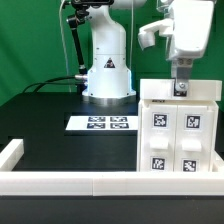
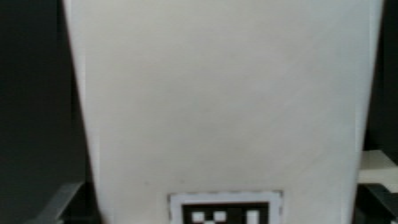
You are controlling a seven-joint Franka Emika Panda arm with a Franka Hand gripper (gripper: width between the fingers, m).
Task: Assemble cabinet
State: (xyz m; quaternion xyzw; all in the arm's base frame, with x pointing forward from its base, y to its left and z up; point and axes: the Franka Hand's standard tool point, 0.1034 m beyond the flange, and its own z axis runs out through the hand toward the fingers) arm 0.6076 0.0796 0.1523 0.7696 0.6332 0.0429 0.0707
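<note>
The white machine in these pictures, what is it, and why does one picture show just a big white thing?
It is a robot arm standing on a black table. One camera watches from the side. The other rides on the arm's wrist, so it sees the white cabinet very close. That is the tall box with square black-and-white tags. The arm's gripper sits at the cabinet's top edge; it is squeezing the top piece. The flat marker board lies on the table. A low white rail runs along the front.
</note>
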